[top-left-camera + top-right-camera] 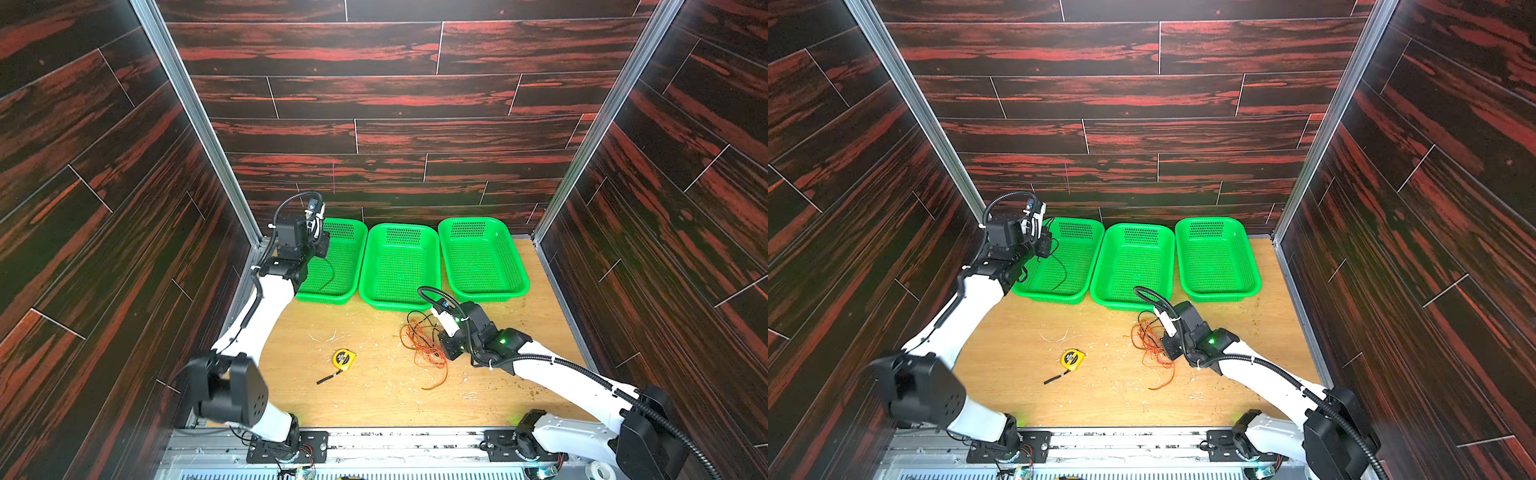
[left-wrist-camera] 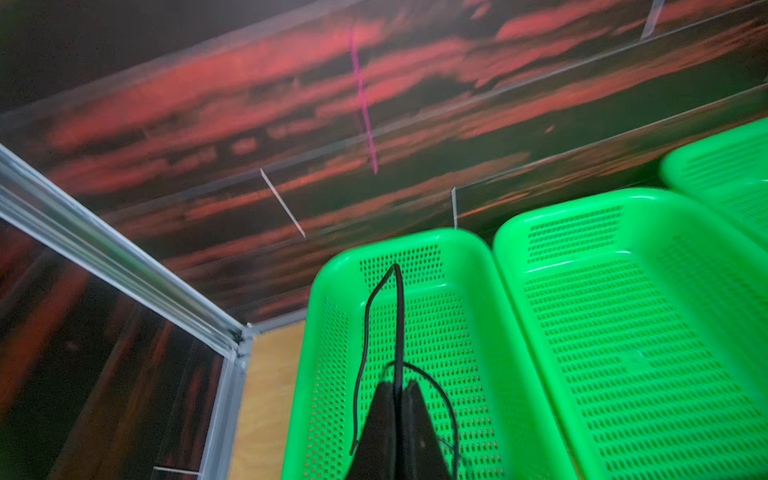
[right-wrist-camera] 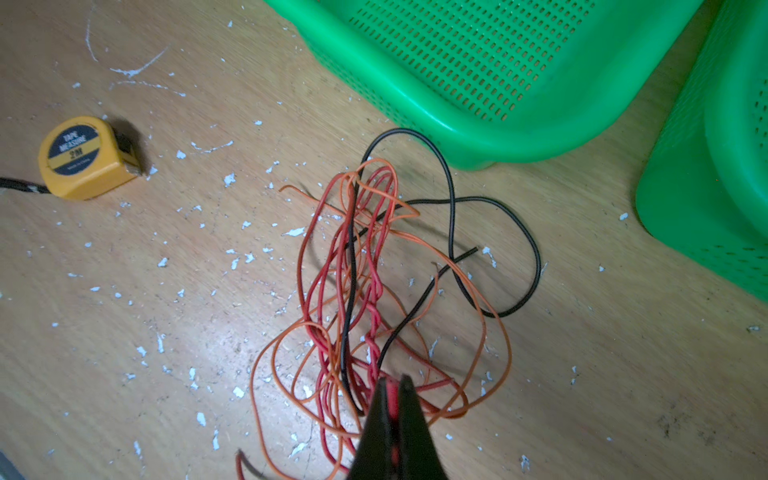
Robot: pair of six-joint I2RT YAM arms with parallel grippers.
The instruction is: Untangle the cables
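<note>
Foreground: A yellow tape measure [image 1: 344, 359], boxy and hard-shelled with a short black strap, lies by itself at 8 o'clock on the pale wood-grain desk [image 1: 374, 403], which is strewn with white flecks.
Tangle: At the middle of the desk the cables [image 3: 365, 291] lie in a loose heap just short of the middle basket [image 1: 401, 226]. All are thin, glossy, springy wire. The red cable [image 3: 376, 291] is twisted on itself, the orange cable [image 3: 509, 353] swings in wide outer loops, and a black strand [image 3: 450, 187] threads through both.
Right claw: Low at the heap's 3 o'clock edge, the right claw [image 3: 393, 384] is clenched on the red cable, apparently to pin or lift it so the other wires can be drawn off.
Baskets: Three bright green perforated plastic baskets with rounded corners stand rim to rim along 12 o'clock, likely one for each freed wire.
Left claw: At 11 o'clock, raised over the left basket [image 1: 328, 299], the left claw [image 2: 399, 384] is clenched on a black cable [image 2: 399, 316]. The cable droops in a limp loop into the basket, seemingly ready for release there.
Progress: Red and orange look thoroughly entwined, so most of the sorting appears to remain.
</note>
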